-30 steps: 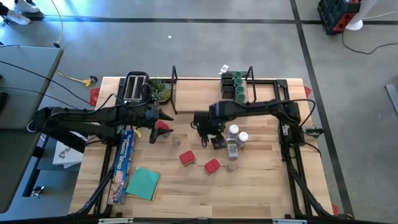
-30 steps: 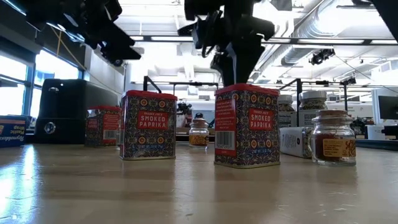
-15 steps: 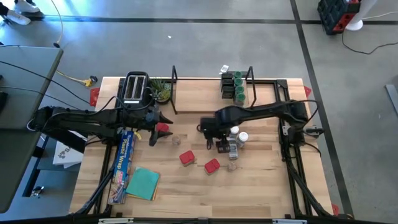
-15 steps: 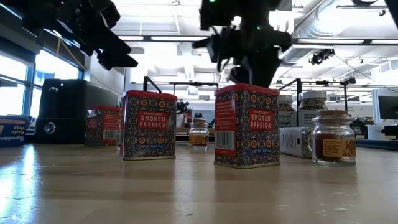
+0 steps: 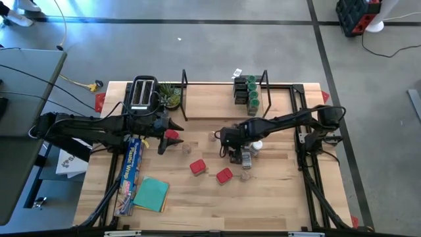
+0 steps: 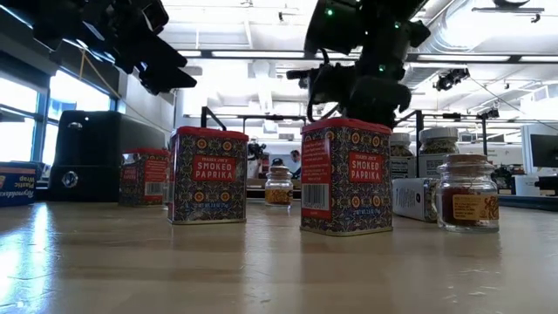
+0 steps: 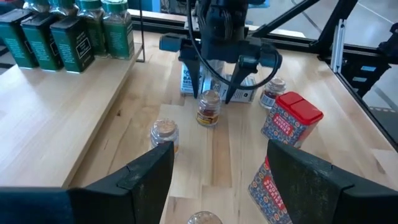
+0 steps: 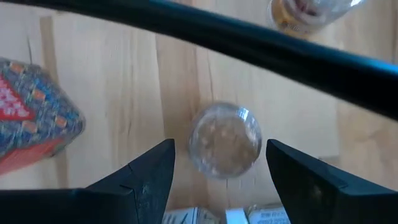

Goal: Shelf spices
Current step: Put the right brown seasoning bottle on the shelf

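right hand point(image 7: 211, 96) spread open above a small jar point(image 7: 208, 109) (not touching); left hand point(image 7: 217, 180) open.

Right claw point(image 5: 231, 153) farther right, over jar point(image 8: 225, 139).

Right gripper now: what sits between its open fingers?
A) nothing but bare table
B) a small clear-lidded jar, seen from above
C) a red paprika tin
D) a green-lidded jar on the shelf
B: in the right wrist view the right gripper hangs open straight above a small jar standing on the table, fingers either side of it and not closed on it.
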